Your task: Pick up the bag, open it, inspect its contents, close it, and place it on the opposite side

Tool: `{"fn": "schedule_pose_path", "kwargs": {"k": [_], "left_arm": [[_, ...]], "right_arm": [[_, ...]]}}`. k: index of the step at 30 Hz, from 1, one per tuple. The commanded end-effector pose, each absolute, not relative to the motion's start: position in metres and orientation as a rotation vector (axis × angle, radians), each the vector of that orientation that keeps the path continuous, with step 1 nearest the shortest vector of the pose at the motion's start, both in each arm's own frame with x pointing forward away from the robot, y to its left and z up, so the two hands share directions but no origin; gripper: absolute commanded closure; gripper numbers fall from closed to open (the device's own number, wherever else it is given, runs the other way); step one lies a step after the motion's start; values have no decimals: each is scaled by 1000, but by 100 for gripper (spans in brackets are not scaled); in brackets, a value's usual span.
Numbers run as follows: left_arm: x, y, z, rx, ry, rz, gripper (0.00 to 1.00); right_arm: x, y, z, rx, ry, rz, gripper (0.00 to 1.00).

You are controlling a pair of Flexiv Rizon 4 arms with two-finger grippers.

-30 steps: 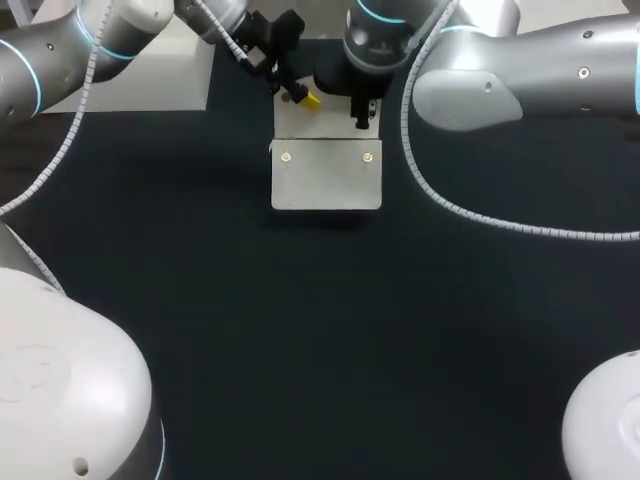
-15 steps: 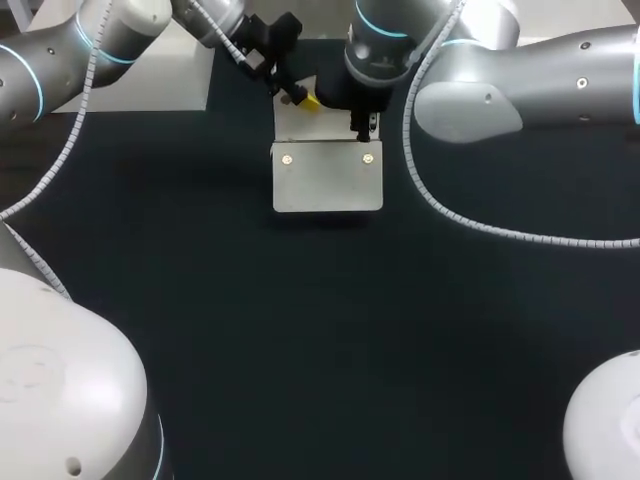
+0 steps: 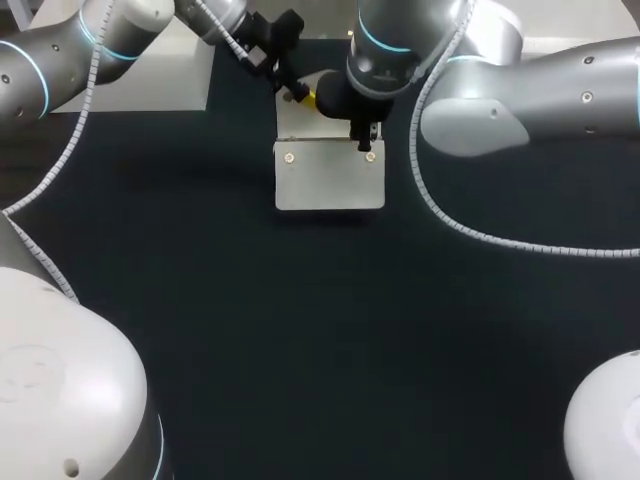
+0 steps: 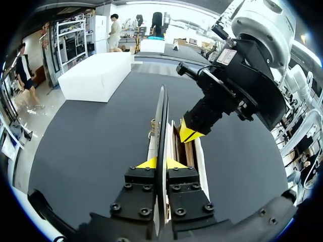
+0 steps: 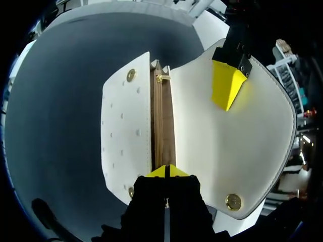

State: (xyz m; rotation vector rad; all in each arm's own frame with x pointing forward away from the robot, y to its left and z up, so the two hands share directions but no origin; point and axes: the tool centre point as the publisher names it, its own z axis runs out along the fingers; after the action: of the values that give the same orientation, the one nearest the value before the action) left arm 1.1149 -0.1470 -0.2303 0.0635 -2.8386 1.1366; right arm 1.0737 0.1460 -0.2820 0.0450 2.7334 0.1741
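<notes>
A white flap bag (image 3: 330, 183) with gold snaps lies at the back middle of the dark table. Its flap (image 3: 297, 120) is raised, and my left gripper (image 3: 303, 96) is shut on the flap's edge. In the left wrist view the flap (image 4: 161, 116) stands edge-on between that gripper's (image 4: 160, 162) yellow tips. My right gripper (image 3: 366, 143) comes down over the bag's open mouth, shut. In the right wrist view its tips (image 5: 167, 171) rest at the near end of the brown zip strip (image 5: 161, 126), with the gold zip pull (image 5: 160, 78) at the far end. What is inside the bag is hidden.
A white block (image 3: 150, 85) sits at the back left, beside the dark mat (image 3: 320, 330). Both arms crowd the back middle above the bag. The wide dark surface in front of the bag holds nothing else.
My right gripper has moved a little toward the front along the bag's mouth. The bag has shifted slightly to the right. The left gripper keeps hold of the flap.
</notes>
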Motion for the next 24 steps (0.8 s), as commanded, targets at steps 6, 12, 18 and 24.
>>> {"fn": "schedule_pose_path", "kwargs": {"k": [6,12,18,24], "left_arm": [[1125,-149,-229,83,-2827,1158,100],[1126,-150,-226,82,-2813,1190,100],[1125,-149,-222,66,-2807,1209,100],[1118,-151,-220,21,-2800,1209,100]], "right_arm": [[1060,146,-285,44,2732,172,100],[1055,146,-290,46,2748,172,100],[1052,146,-294,41,2760,172,100],[1060,144,-294,50,2758,171,100]]}}
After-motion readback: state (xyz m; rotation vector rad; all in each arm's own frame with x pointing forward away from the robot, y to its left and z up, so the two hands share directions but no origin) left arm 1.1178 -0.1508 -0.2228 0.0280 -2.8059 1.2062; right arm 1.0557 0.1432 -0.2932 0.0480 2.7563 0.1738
